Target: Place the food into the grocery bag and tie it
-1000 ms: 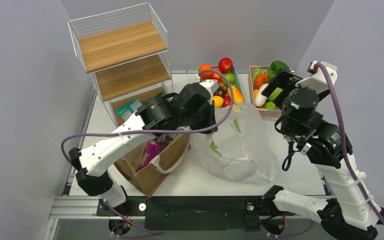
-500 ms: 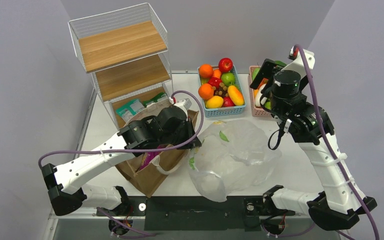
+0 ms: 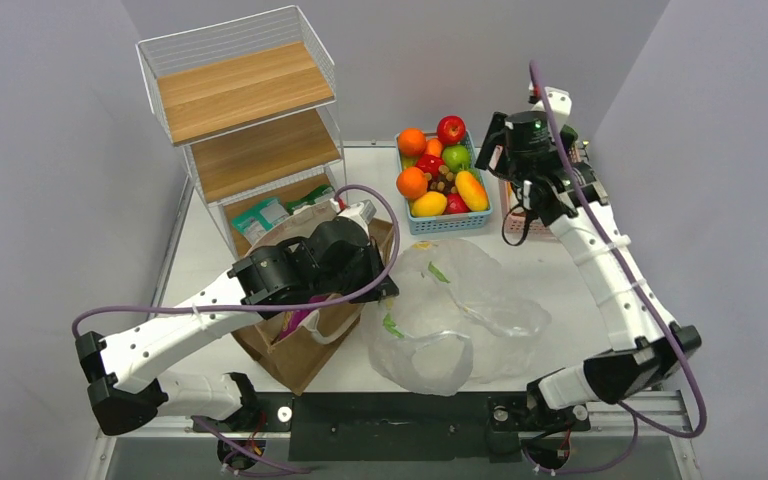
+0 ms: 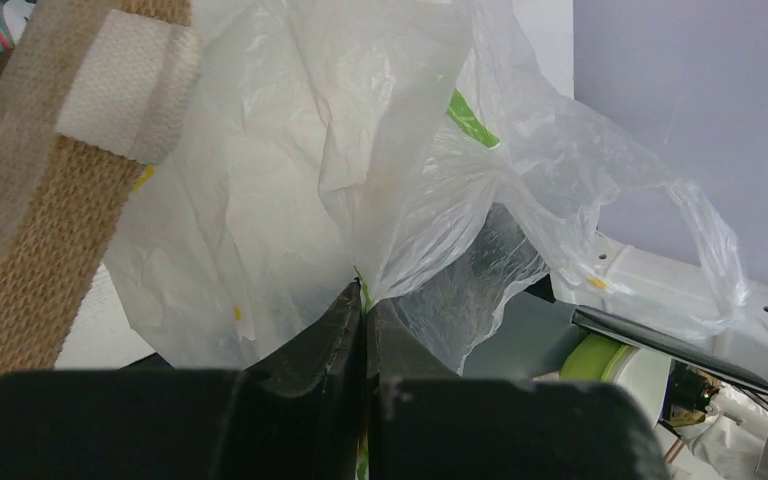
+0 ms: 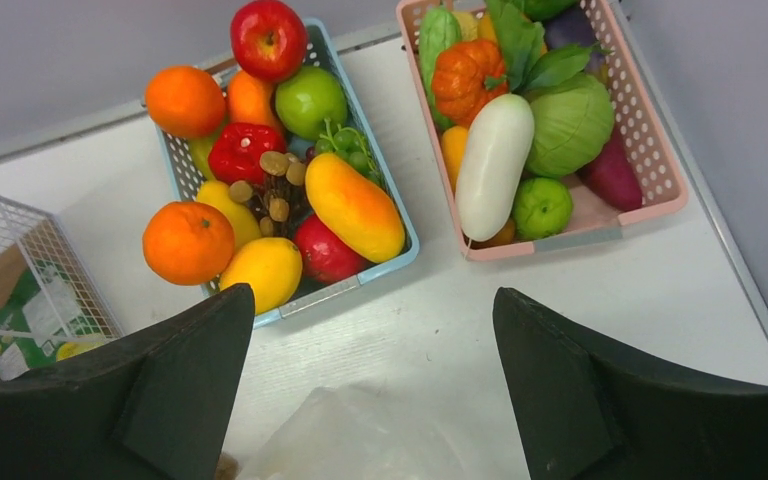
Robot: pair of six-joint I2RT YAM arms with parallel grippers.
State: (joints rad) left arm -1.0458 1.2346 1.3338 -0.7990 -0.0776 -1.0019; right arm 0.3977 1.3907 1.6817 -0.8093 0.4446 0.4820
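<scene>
Plastic bag [image 4: 260, 150] is pinched by the left gripper [image 4: 365, 303], jaws closed on it; the right gripper [image 5: 375, 372] has jaws spread wide.

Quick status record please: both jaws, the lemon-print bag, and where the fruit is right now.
left jaws: shut on grocery bag, pinching its film
right jaws: open, empty, hovering by the baskets
grocery bag: slumped on table, untied, no food visible inside
toy fruits: in blue basket
vegetables: in pink basket
brown paper bag: left of the grocery bag
</scene>
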